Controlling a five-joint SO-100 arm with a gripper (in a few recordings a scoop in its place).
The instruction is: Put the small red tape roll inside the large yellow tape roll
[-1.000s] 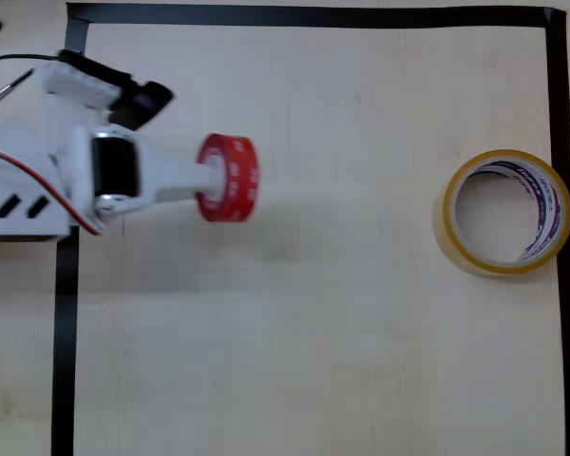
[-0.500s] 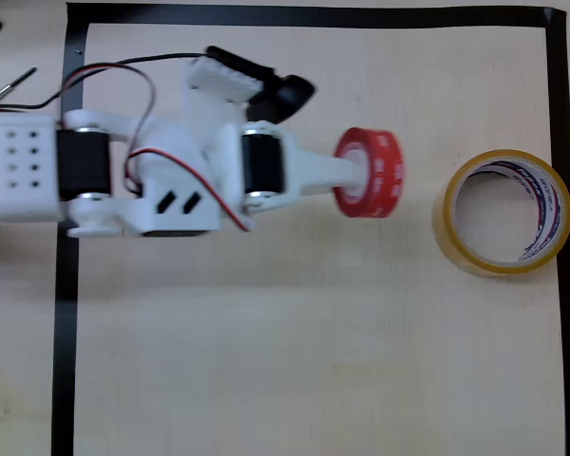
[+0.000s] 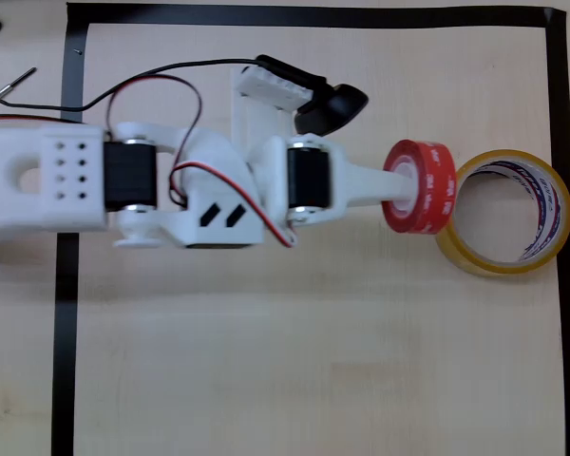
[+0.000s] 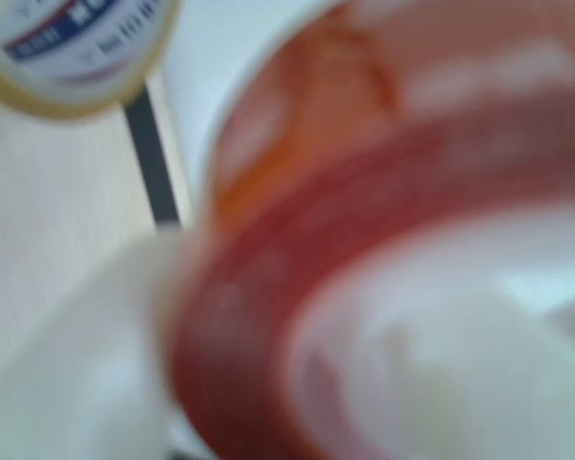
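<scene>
Fingers of the white two-finger gripper [image 3: 413, 187] clamped on the small thick red tape roll with white core [image 3: 420, 186], one finger running through the core as far as the overhead view shows; roll carried on edge, axis roughly horizontal along the arm, red rim facing up at the camera. Sits just left of the large thin-walled yellow tape ring [image 3: 505, 213], overlapping its left wall in the overhead view; touching or above it, cannot tell. Ring lies flat on the light wood surface [image 3: 294, 361] near the right run of black tape border [image 3: 564, 114], opening straight up, centre to the right and slightly lower in frame from the held roll. Key relation: roll axis sideways, ring axis vertical, so likely needs a short further reach right plus a tilt to flat before letting go. Wrist view blurred: red roll [image 4: 402, 249] up close, yellow ring [image 4: 72, 57] top left. Versus a second ago: arm extended well to the right, roll moved from far left of the bordered area to the ring's edge; ring unmoved.
</scene>
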